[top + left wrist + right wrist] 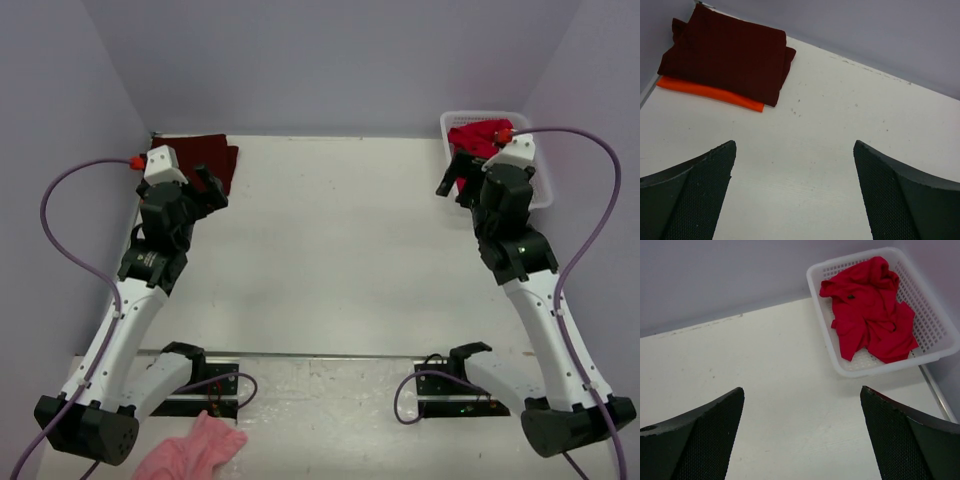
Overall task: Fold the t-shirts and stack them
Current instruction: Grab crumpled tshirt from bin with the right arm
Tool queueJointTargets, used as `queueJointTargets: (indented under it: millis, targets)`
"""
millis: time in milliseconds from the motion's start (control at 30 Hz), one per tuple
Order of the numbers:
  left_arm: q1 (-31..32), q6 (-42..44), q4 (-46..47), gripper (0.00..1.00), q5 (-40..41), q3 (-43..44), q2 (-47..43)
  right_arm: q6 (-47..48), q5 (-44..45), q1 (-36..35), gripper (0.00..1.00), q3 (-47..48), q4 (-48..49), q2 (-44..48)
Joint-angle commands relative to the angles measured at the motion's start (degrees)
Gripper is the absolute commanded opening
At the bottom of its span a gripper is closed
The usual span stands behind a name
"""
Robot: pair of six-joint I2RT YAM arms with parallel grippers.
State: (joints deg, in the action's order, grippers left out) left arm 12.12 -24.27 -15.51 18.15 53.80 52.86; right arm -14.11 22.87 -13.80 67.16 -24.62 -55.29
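Pink and fluffy, a small cloth [195, 450] lies at the near edge by the left arm's base (no part of the job, I'd say). Beyond it the white table [330, 230] runs back to the wall. In its far right corner sits a white mesh basket [824, 315] with the red t-shirt [870, 310] crumpled inside. Far left, the maroon t-shirt [725, 60] lies folded on top of the folded orange t-shirt [710, 91], only an orange strip showing. The left gripper [794, 165] hangs near that stack, jaws spread wide and holding nothing. The right gripper [802, 400], just as wide and empty, hovers short of the basket. To my eye, fetching the red shirt is the step in hand. Next, the right arm must reach in, pinch fabric and carry it to open table.
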Motion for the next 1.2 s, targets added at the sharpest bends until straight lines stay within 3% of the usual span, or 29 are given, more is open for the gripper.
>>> queueJointTargets:
  millis: [0, 133, 333, 500, 700, 833, 1167]
  targets:
    - [-0.3, 1.4, 0.6, 1.00, -0.7, 1.2, 0.9, -0.6, 4.6, 1.7, 0.99, 4.3, 0.4, -4.4]
    - [-0.2, 1.3, -0.1, 1.00, -1.3, 2.1, 3.4, -1.7, 5.5, 6.0, 0.99, 18.0, -7.5, -19.0]
    - [-0.2, 0.4, 2.4, 1.00, -2.7, 0.9, 3.9, -2.0, -0.3, 11.9, 0.95, 32.4, -7.6, -34.3]
    - [0.2, -0.2, 4.1, 1.00, -3.7, -0.4, 5.8, -0.9, -0.8, 16.6, 0.94, 38.0, -7.5, -45.1]
    - [0.4, 0.3, 5.3, 0.99, -2.9, -2.4, 8.1, -3.9, -9.3, 23.9, 0.92, 44.8, -8.2, -56.2]
    - [0.6, -1.9, 4.5, 0.99, -3.7, -3.4, 7.4, -4.4, -10.3, 25.5, 0.92, 51.3, -10.3, -62.5]
    - [2.6, -3.0, 1.8, 0.98, -4.1, -0.8, 6.7, -2.6, -12.9, 27.2, 0.83, 52.6, -7.8, -72.7]
